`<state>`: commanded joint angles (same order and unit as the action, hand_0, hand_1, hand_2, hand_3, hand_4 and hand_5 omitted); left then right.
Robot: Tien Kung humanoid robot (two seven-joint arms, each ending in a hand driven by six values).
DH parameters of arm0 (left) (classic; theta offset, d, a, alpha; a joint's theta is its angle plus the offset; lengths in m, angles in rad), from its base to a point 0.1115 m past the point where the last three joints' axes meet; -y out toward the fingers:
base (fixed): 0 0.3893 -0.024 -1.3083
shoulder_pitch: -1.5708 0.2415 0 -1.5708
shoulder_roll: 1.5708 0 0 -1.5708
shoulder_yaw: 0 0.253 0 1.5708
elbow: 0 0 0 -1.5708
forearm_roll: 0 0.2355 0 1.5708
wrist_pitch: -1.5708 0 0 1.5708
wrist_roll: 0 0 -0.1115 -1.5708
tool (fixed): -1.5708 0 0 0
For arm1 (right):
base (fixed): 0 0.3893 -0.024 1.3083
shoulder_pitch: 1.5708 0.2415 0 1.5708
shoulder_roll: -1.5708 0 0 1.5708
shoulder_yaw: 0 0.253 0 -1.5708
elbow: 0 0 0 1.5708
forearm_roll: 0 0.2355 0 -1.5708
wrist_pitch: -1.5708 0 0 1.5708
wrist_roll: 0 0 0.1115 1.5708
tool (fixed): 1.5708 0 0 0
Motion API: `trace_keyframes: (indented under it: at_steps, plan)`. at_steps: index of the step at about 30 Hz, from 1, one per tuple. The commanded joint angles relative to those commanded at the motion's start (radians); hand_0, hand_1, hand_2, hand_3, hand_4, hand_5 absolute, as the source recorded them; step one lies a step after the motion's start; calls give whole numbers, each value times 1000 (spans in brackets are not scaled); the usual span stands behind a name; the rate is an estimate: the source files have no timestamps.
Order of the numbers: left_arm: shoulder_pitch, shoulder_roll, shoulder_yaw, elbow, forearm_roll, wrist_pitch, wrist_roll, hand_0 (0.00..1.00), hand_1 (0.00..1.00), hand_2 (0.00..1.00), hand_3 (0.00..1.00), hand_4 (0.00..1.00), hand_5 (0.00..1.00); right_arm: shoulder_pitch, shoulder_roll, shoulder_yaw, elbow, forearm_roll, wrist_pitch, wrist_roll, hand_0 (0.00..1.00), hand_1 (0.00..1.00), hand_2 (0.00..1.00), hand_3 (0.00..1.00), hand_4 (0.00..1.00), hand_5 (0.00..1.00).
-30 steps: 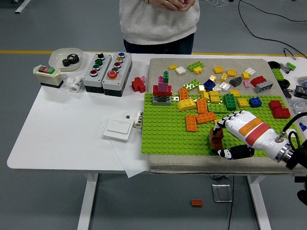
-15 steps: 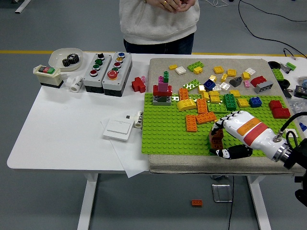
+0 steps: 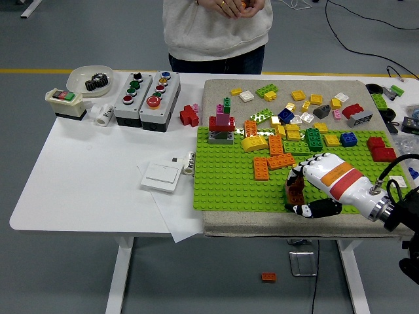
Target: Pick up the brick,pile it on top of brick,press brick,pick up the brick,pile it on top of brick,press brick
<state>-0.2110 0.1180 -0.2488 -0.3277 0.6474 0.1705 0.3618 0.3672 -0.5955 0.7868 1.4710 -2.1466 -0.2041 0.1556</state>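
Note:
My right hand [image 3: 300, 188], white with an orange and red band, reaches in from the lower right over the green baseplate [image 3: 222, 183]. Its fingers are curled around a small brown-red brick stack [image 3: 294, 190] standing near the plate's front edge, thumb below and fingers above. Orange bricks [image 3: 272, 160] lie just behind the stack. A taller pile of red, pink and green bricks [image 3: 222, 121] on a grey base stands at the plate's back left. Loose bricks in several colours [image 3: 308, 111] are scattered across the beige mat behind. My left arm does not show.
A person stands at the far side, hands [image 3: 232, 5] clasped. Left on the white table: two button boxes [image 3: 147, 95], a switch box [image 3: 64, 101], a bowl with a gear [image 3: 91, 80], a white wall switch [image 3: 161, 176] on paper, a red piece [image 3: 189, 116]. An orange brick [image 3: 268, 277] lies on the floor.
My right hand has drifted slightly left and down toward the table's front edge, staying closed on the brown-red stack. The person's hands have moved too, and something orange now shows in them.

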Motion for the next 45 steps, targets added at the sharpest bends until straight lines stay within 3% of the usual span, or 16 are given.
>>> trace_keyframes:
  at_steps: [25,45]
  plan:
    - [7,0,-9,1,16,-3,5,859,813,815,619,712,678,3,-7,-23,-13,2,9,-1,557,522,553,543,821,555]
    - [8,0,-7,1,12,-4,3,858,813,815,619,711,678,4,-13,50,26,4,-15,4,556,521,552,545,822,556]
